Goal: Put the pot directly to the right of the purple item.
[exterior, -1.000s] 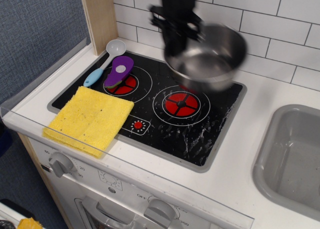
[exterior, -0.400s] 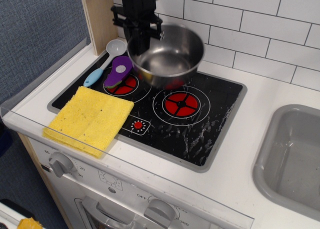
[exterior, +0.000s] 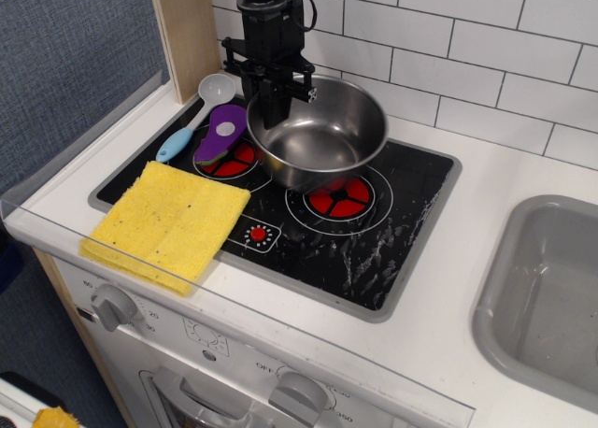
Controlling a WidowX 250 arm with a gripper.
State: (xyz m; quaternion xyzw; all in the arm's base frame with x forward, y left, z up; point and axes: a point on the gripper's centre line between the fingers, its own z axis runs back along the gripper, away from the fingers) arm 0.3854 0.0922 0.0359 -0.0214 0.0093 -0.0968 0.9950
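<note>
Observation.image view: the pot sits low over the black cooktop, between the two red burners, tilted slightly, its left rim just beside the purple item; whether its base touches the glass I cannot tell. The black gripper comes straight down from above and its fingers are clamped on the pot's left rim. The purple item lies on the left burner, beside the blue-handled spoon. A yellow sponge cloth covers the front left corner. A grey sink lies to the right. Numbers by the front knobs are too small to read surely.
</note>
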